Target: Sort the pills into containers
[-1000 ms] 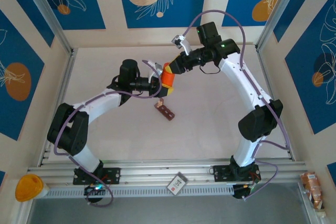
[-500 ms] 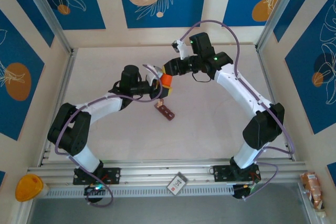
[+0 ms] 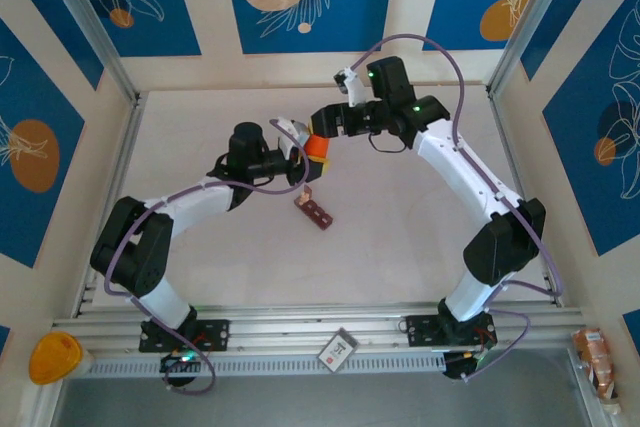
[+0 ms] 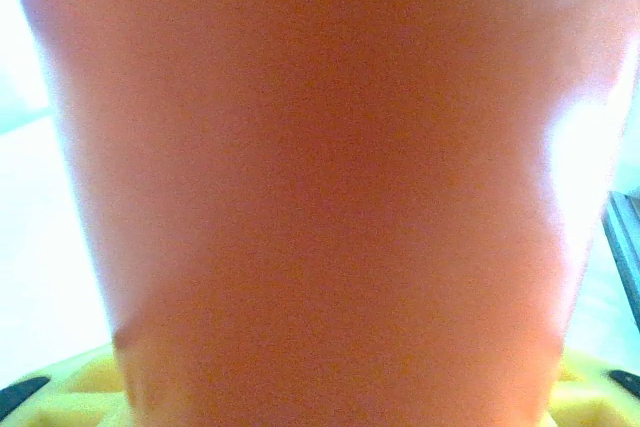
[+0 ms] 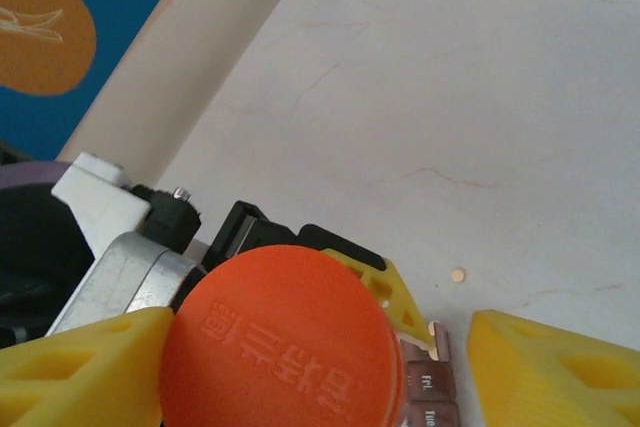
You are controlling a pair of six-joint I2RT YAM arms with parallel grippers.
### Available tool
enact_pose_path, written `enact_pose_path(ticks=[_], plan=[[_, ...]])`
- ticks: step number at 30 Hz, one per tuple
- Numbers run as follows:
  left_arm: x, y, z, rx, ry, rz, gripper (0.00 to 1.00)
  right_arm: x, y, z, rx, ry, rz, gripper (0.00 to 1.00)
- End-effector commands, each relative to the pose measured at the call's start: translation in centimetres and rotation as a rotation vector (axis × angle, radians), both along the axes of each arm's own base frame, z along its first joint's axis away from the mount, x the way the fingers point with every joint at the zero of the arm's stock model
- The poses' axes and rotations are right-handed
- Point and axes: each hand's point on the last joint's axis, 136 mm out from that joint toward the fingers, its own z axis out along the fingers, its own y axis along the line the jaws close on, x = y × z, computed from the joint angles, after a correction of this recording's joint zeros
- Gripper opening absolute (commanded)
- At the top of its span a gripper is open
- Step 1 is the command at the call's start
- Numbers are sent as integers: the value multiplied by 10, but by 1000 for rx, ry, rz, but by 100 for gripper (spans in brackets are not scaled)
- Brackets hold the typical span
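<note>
1. Currently, the left end effector [image 3: 305,155] is clamped on an orange bottle [image 3: 318,147], holding it above the bench [image 3: 420,237] at mid-scene. In the left wrist view the bottle wall is a smooth, glossy, translucent orange curve, blurred by closeness, with yellow ribbed pads [image 4: 85,387] at the lower corners.
2. Right end effector [image 5: 320,357]: jaws spread wider than the bottle's cap [image 5: 285,337]. Its 2 yellow fingers [image 5: 560,367] are blocky and matte. The left one touches the cap's rim; the right one stands clear of it. Nothing is gripped.
3. Cap: flat round disc, opaque orange plastic, raised lettering moulded into the top face. It sits on the bottle.
4. Containers [image 3: 314,211]: a dark reddish-brown strip of joined square compartments in a row, lying diagonally on the bench just to the near side of the held bottle, touching neither end effector. In the right wrist view 2 lids show small pale lettering, and a pale pinkish flap stands at the strip's far end.
5. Pill [image 5: 458,275]: 1 small, round, pale yellow tablet lying loose on the bench, near the strip but apart from it, outside any compartment.
6. Bench surface: matte off-white with faint hairline veins.
</note>
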Motion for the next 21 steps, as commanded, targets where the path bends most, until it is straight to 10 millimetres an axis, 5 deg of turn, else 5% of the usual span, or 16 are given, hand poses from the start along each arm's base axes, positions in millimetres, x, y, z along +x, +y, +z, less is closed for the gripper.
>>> enact_pose_path(ticks=[1, 8, 12, 21], plan=[[-5, -6, 36, -61, -127, -51, 0, -7, -25, 48, 91, -52, -25, 83], [-12, -4, 36, -57, -115, -100, 0, -19, -53, 77, 151, -159, 55, 87], [-18, -5, 41, -63, -93, -154, 0, -17, -56, 66, 68, -221, 120, 83], [-25, -4, 40, -53, -57, -203, 0, -24, -31, 45, -24, -221, 274, 83]])
